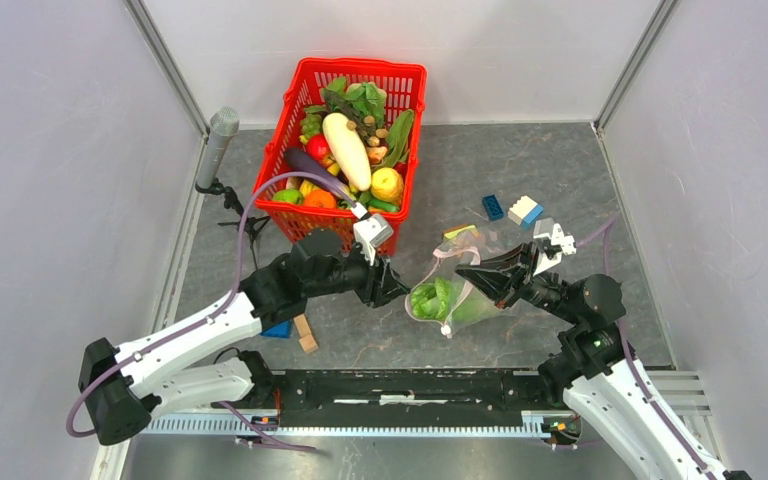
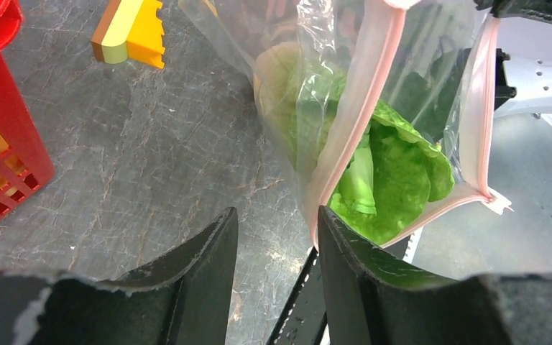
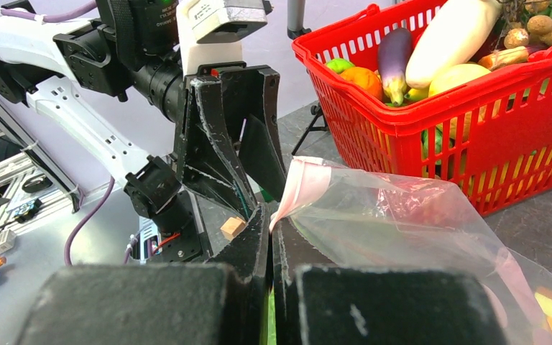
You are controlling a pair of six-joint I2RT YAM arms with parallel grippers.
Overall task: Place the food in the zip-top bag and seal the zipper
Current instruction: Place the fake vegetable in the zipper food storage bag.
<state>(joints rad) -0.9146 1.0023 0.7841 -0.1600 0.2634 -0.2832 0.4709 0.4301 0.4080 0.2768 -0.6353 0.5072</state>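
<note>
Top external view: the zip-top bag [image 1: 460, 315] is held up over the grey table [image 1: 580, 170] between the two grippers, with a green napa cabbage [image 1: 434, 298] inside it. The left gripper [image 1: 400, 287] sits at the bag's 9 o'clock. The right gripper [image 1: 472, 280] reaches over its mouth from 3 o'clock. A red basket [image 1: 315, 222] stands at 12 o'clock of the left gripper, holding the white radish [image 1: 346, 150], the eggplant [image 1: 308, 163] and other produce. Building blocks [image 1: 512, 209] lie at 12 o'clock of the bag, and a wooden block [image 1: 306, 336] lies at 8 o'clock under the left arm.

Left wrist view: the left gripper's fingers stand apart with only table between them. The pink zipper [image 2: 363, 115] runs down to the tip of the 3 o'clock finger, and whether they touch cannot be told. The bag's mouth gapes, showing the cabbage. A yellow-orange block [image 2: 133, 29] lies at 11 o'clock and the basket wall at 9 o'clock.

Right wrist view: the right gripper is clamped on the zipper at the mouth's corner. The left gripper faces it at 12 o'clock, hiding the table behind it. The basket fills 2 o'clock
</note>
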